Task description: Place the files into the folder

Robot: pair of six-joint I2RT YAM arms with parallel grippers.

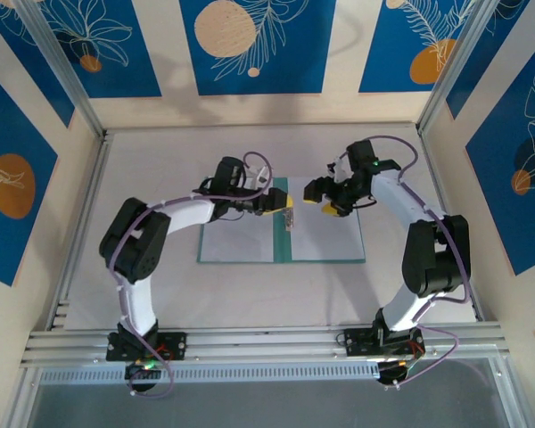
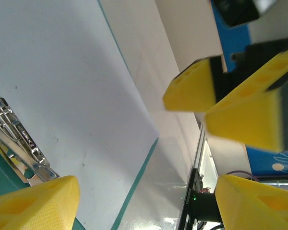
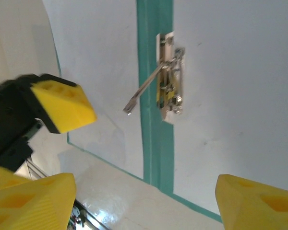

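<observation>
The teal folder (image 1: 281, 192) lies open and flat mid-table, its spine (image 3: 156, 143) between two leaves. A white file covers each leaf: one on the left (image 1: 236, 241), one on the right (image 1: 325, 239). The silver clip (image 1: 289, 219) sits on the spine's right side with its lever raised (image 3: 169, 81). My left gripper (image 1: 283, 201) hovers open just above the spine's far end, and its fingers (image 2: 36, 203) hold nothing. My right gripper (image 1: 325, 200) faces it from the right, open and empty, over the right file (image 3: 235, 96). The clip (image 2: 17, 139) also sits at the left of the left wrist view.
The white tabletop (image 1: 276, 294) extends around the folder. Patterned blue and cream walls (image 1: 250, 45) close in the back and both sides. An aluminium rail (image 1: 267, 343) carries both arm bases at the near edge.
</observation>
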